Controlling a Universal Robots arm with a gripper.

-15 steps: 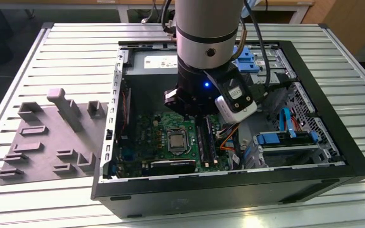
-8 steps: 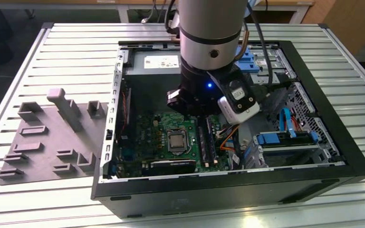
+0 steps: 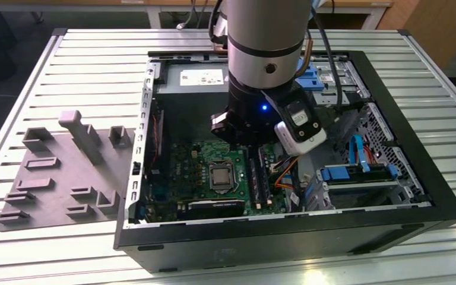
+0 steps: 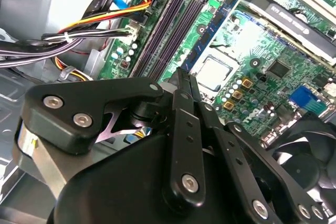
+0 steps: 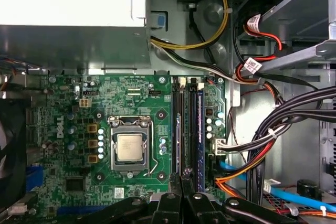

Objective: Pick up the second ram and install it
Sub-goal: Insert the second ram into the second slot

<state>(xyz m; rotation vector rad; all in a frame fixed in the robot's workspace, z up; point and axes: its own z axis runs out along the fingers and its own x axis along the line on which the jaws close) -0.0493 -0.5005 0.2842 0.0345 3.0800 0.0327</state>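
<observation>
Gripper (image 4: 185,77) fingers together, holding end of blue memory stick (image 4: 218,24) beside processor (image 4: 214,72); seating likely needs straight, even press, clear of cables (image 4: 94,35).

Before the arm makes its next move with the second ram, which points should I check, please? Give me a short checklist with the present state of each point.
1. The pincer stands over the memory slots: ok.
2. The second ram is in the pincer: ok.
3. A slot is free to take it: cannot tell.
4. The cable bundle lies beside the slots, not across them: ok.
5. The grey holder tray stands outside the case, on the exterior view's left: ok.
</observation>
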